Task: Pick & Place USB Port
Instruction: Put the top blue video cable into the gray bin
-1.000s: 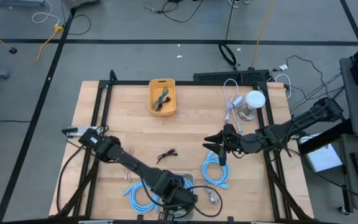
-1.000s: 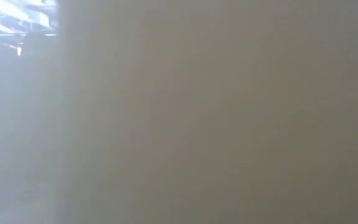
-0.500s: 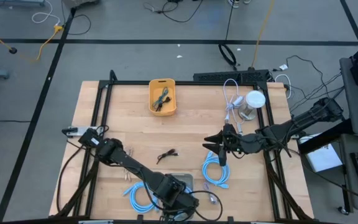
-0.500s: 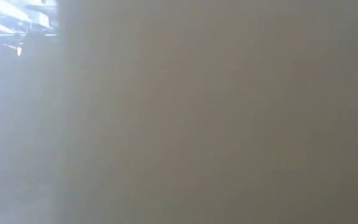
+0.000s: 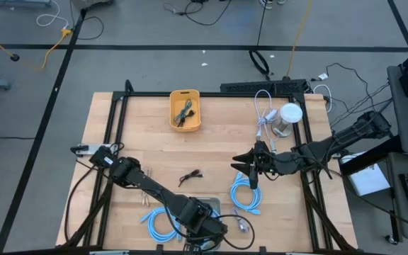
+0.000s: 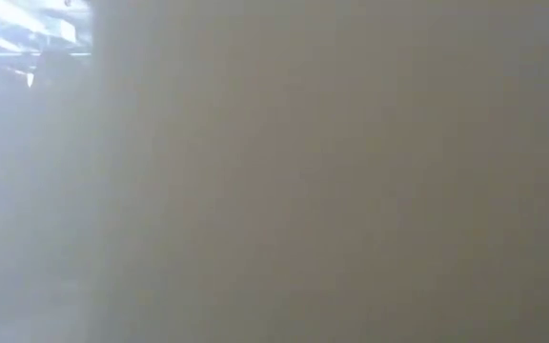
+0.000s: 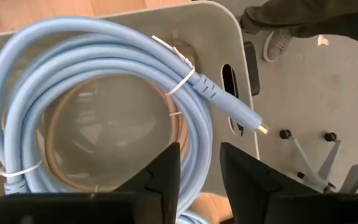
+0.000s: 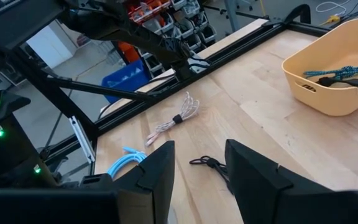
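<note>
**Left gripper low over a blue cable at the near edge**

I see the left gripper (image 5: 205, 232) at the near edge of the wooden table (image 5: 140, 152), low over a grey bin (image 7: 229, 37). In the left wrist view its two fingers (image 7: 160, 180) stand apart with nothing between them, just over a coiled light blue cable (image 7: 98, 99) tied with white ties. The plug of the cable (image 7: 244, 118) points past the edge of the grey bin.

The right gripper (image 5: 252, 164) hangs over the middle right of the table, next to another blue cable coil (image 5: 246, 195). Its fingers are apart also and hold nothing.

A yellow bin (image 5: 185, 110) with dark cables stands at the far side. A small black cable (image 5: 190, 176) lies in the middle. The low view shows only a blur.
</note>
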You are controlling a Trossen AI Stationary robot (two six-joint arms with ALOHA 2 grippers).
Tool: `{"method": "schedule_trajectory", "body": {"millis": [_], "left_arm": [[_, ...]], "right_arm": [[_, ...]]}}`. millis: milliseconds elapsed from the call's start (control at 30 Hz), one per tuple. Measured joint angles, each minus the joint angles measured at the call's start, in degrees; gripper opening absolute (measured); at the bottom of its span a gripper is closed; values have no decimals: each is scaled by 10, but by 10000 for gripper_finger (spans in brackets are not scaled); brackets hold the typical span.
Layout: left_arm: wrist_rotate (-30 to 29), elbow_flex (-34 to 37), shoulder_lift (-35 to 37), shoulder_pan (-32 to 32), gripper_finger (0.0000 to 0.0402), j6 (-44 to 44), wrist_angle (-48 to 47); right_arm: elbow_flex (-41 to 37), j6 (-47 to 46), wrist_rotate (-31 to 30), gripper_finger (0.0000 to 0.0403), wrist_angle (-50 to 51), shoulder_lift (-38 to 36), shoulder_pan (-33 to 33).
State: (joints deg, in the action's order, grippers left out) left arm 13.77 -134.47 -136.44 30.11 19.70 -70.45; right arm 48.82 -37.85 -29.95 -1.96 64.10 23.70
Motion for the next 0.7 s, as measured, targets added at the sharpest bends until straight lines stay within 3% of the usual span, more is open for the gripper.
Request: {"method": "schedule_trajectory", "body": {"millis": [300,467,567,700], "left_arm": [[-21,0,20,0,177,49,-1],[-64,-1,50,-3,176,77,37],[-77,-1,56,-6,141,90,73],[-65,-1,52,-9,30,81,84]], "right_arm": [[0,-4,8,134,0,0,0],[0,-5,14,134,0,0,0],[0,-9,14,134,0,0,0],[0,-10,14,134,-2,0,0]]}}
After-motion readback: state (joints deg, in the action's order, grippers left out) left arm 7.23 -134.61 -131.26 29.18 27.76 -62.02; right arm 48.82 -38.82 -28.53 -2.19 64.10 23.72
